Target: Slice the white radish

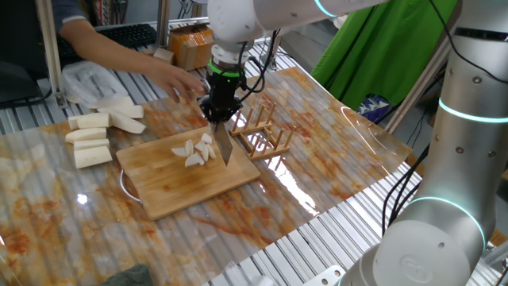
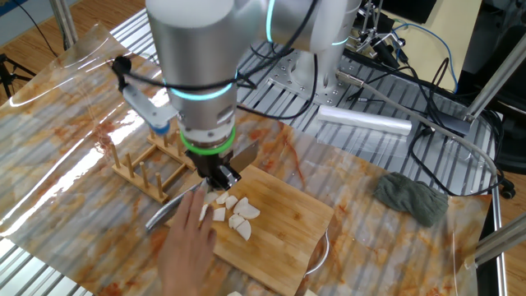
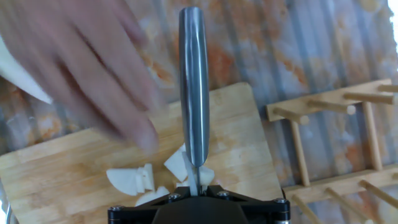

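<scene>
**Holding the blade over a board of finished slices**

Hovering just beside the cut pieces, our gripper point(image 1: 219, 111) is clamped on the knife point(image 1: 225, 144), handle pinched between the fingers and blade reaching out sideways, its tip well above the cutting board point(image 1: 163, 191). We carry it roughly level so that a downward push turns into a clean chop. In the hand view the knife runs up the middle of the picture, with the pale pieces at either side of it.

The white radish point(image 1: 197, 151) lies as a small heap of thin pale slices near the middle of the board, just left of the blade in the one fixed view; the board keeps the edge off the desk point(image 1: 333, 167). We judge the slicing largely done, since we see no uncut chunk on the board.

A person's hand point(image 2: 186, 247) reaches in close to the slices, blurred in the hand view, perhaps to tidy or feed the board; that is our main risk, so we would want the blade held off until the hand is away.

Beside the board the wooden rack point(image 1: 264, 131) stands near the gripper, likely a parking place for the knife. Thicker white sticks point(image 1: 91, 139) wait well apart at the desk's far left, next to a plastic bag point(image 1: 89, 79).
</scene>
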Motion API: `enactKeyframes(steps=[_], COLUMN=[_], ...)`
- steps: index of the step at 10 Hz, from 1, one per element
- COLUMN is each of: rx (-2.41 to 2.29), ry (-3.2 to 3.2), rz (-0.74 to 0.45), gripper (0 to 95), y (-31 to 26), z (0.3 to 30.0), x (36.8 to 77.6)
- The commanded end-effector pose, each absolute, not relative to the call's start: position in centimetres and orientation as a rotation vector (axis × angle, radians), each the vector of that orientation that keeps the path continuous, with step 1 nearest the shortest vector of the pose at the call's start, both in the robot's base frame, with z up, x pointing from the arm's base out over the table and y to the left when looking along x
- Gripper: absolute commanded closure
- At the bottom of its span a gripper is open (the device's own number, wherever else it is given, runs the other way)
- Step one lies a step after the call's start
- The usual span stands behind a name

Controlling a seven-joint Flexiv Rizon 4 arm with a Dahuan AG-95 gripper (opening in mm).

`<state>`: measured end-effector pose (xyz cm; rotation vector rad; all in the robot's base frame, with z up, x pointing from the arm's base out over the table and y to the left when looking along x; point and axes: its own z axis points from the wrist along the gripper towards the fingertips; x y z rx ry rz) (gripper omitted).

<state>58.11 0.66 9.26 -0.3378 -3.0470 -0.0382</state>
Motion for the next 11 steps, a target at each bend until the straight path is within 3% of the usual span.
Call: enactKeyframes(steps=[1,11], rx=[-0.425,-0.38], ry=[-3.054,-3.093], rz=[-0.047,-0.043], gripper=[95.0,95.0], y=[0.6,0.5], z=[9.29,9.27], x=[58.2,58.82])
